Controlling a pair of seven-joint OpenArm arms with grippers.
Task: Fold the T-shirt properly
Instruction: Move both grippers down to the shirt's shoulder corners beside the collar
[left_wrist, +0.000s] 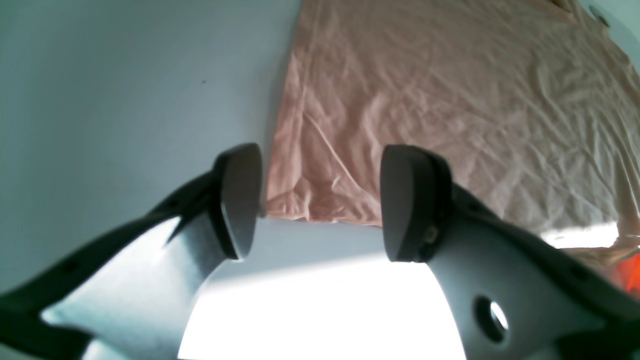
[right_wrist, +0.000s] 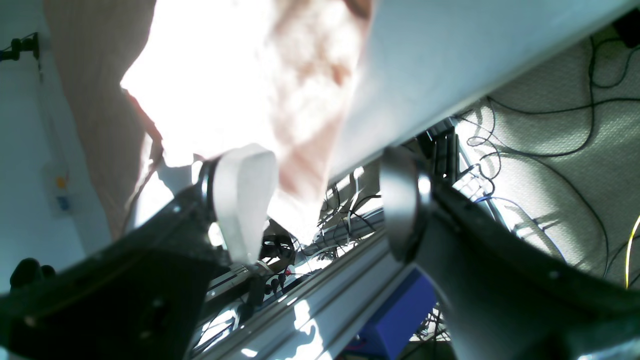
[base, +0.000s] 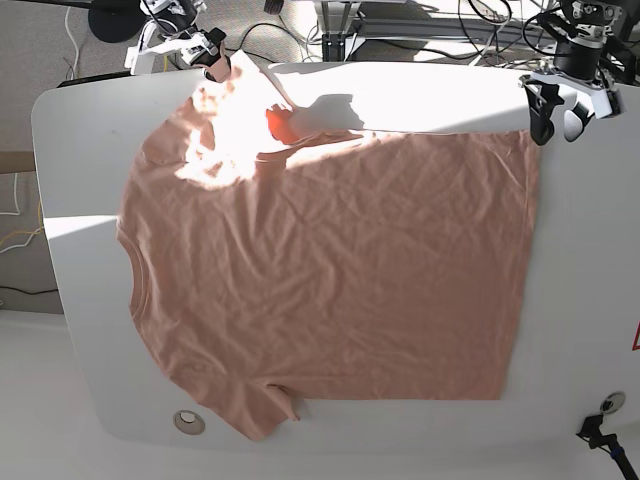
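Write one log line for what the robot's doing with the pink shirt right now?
T-shirt: flat on table, unfolded | left claw: open at hem corner | right claw: open, by sleeve at table edge

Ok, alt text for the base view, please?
A pink T-shirt lies spread flat on a white table, neck at the image's left. The left gripper and right gripper, jaws open, sit at its far corners.

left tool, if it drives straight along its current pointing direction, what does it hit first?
Most likely the T-shirt: its near corner lies just ahead of the open left tool, between the fingertips in the wrist view. Depth is unclear, so it could touch the bare table just short of the hem.
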